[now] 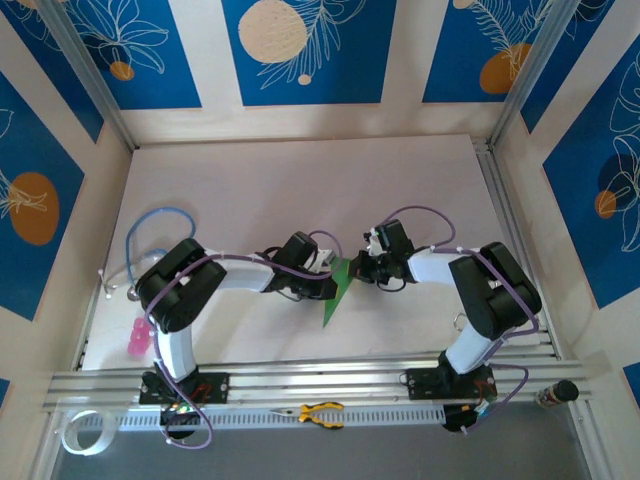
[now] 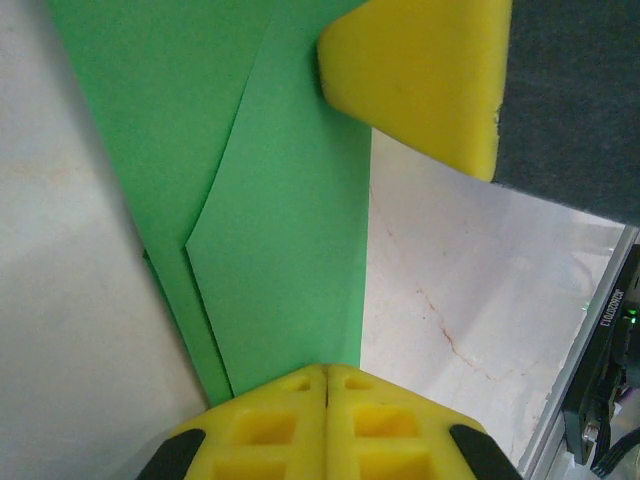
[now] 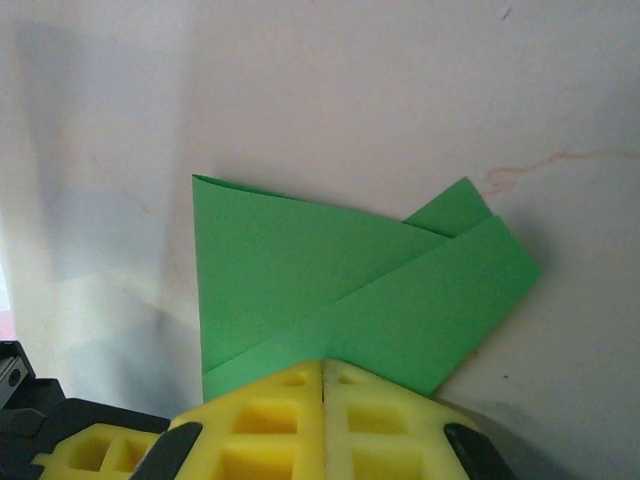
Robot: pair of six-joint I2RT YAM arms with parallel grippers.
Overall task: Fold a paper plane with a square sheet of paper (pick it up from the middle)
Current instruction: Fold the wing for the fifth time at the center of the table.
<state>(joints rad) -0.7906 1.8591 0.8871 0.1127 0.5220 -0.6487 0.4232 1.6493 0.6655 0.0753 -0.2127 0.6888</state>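
Top external view: the green paper plane (image 1: 337,291) shows just below the middle of the white table (image 1: 300,180) as a slim sliver with its point toward 7 o'clock. The left gripper (image 1: 322,283) meets it from 9 o'clock. The right gripper (image 1: 358,268) meets it from 3 o'clock, near its upper end. The claws are too small here to read. A pink object (image 1: 137,340) lies at 8 o'clock beside the left arm's base, and a blue cable (image 1: 152,225) loops at 9 o'clock. Yellow-handled pliers (image 1: 320,413) lie at 6 o'clock on the near rail, and a roll of tape (image 1: 80,432) sits at 7 o'clock in the corner.

Left wrist view: the left gripper (image 2: 327,390) sits at 6 o'clock, its yellow fingers pressed together with the seam closed on the lower end of the green paper plane (image 2: 280,230). The paper runs up to 12 o'clock in overlapping layers, one flap edge slanting across it. At 1 o'clock a yellow pad (image 2: 420,80) of the right gripper overlaps the paper's right edge. The table (image 2: 480,300) shows at 4 o'clock.

Right wrist view: the right gripper (image 3: 323,385) is at 6 o'clock, fingers together and clamped on the near edge of the green paper plane (image 3: 320,280). The paper spreads toward 12 o'clock, with a triangular layer cornered at 10 o'clock, a band reaching 3 o'clock and a small corner peeking out at 2 o'clock. Whether the paper touches the table (image 3: 350,90) I cannot tell.
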